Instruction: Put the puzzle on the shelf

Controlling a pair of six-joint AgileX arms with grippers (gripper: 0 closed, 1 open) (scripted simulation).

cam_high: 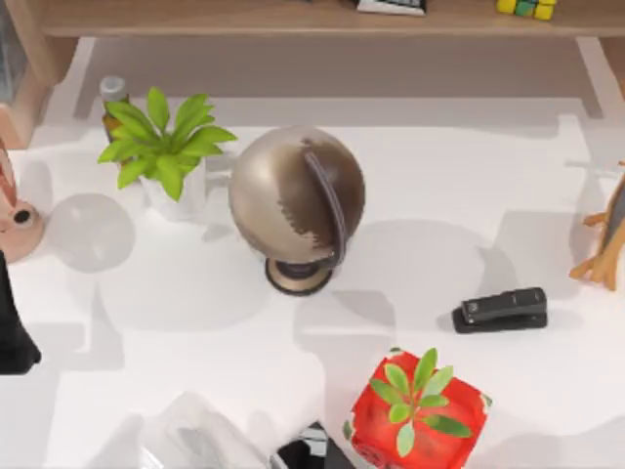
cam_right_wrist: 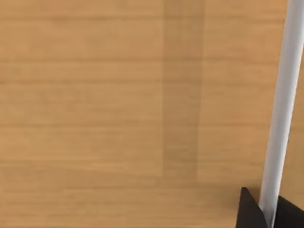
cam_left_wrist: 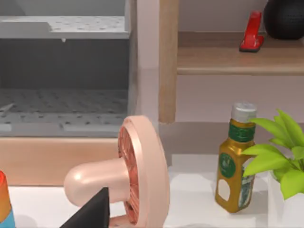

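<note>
Left end effector (cam_high: pixel 14 342) sits at the top view's left tabletop (cam_high: pixel 469 225) edge, grip not discernible. There the puzzle (cam_high: pixel 526 8) rests on the shelf (cam_high: pixel 244 18) toward its right end; the red pot (cam_high: pixel 415 415) holds a plant. Open room lies around the stapler (cam_high: pixel 500 310).

Left wrist view: a pink fan (cam_left_wrist: pixel 128 178) near a bottle (cam_left_wrist: pixel 234 159).

Right wrist view: wooden board beside a white edge.
</note>
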